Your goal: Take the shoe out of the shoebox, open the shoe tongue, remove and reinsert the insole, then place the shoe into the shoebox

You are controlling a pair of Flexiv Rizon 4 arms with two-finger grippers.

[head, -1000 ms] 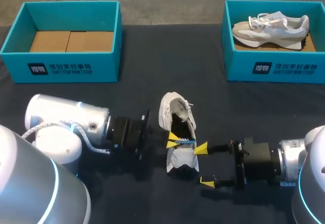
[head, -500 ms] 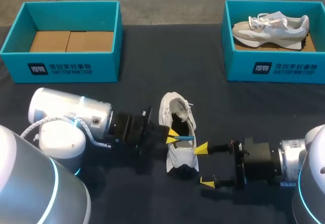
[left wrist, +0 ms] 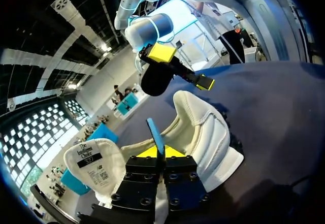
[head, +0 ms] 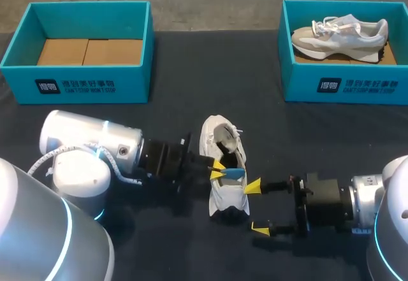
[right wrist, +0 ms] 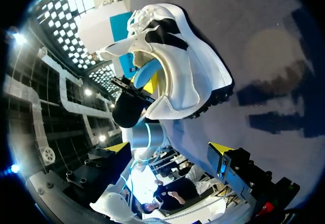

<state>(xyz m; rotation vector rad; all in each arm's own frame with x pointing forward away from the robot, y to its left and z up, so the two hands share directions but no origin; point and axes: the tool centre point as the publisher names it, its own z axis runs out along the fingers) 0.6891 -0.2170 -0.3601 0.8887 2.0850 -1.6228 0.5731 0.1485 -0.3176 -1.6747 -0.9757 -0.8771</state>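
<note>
Dark table (head: pixel 191 71), white shoe (head: pixel 226 198) at centre, left pincer (head: pixel 218 171) clamping blue insole (head: pixel 234 173), right pincer (head: pixel 256 208) spread wide alongside

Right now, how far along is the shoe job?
Done: shoe out of the box, tongue open. In hand: left fingers pinch the insole at the shoe's mouth; right fingers open beside it. Left: finish the insole step, return shoe to box.
</note>
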